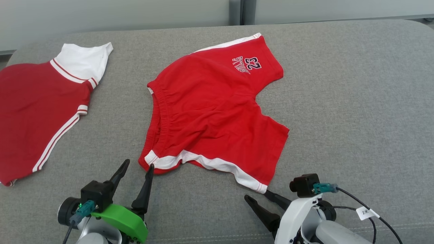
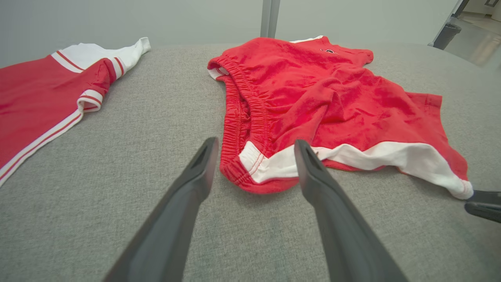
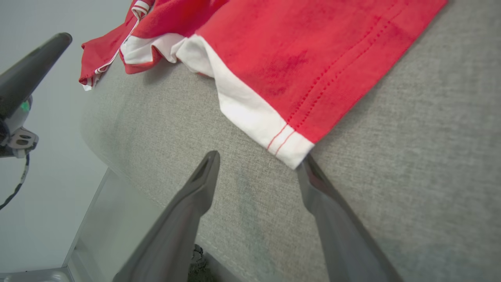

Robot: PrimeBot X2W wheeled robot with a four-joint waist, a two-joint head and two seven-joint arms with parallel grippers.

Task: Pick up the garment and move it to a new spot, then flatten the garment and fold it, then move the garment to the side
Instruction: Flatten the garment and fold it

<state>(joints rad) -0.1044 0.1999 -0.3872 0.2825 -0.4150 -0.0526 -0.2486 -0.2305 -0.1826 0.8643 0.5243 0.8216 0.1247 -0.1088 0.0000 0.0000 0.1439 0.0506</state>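
Now, with left pincer (image 1: pixel 139 164) and right pincer (image 1: pixel 256 195) wide apart and empty, nip both layers at near corners of the shorts (image 1: pixel 210 112).

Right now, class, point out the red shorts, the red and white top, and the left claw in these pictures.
red shorts (image 1: pixel 210 101), head view, middle of the red fabric.
red and white top (image 1: pixel 37 112), head view, on its red body.
left claw (image 1: pixel 139 163), head view, midway between its open fingertips.
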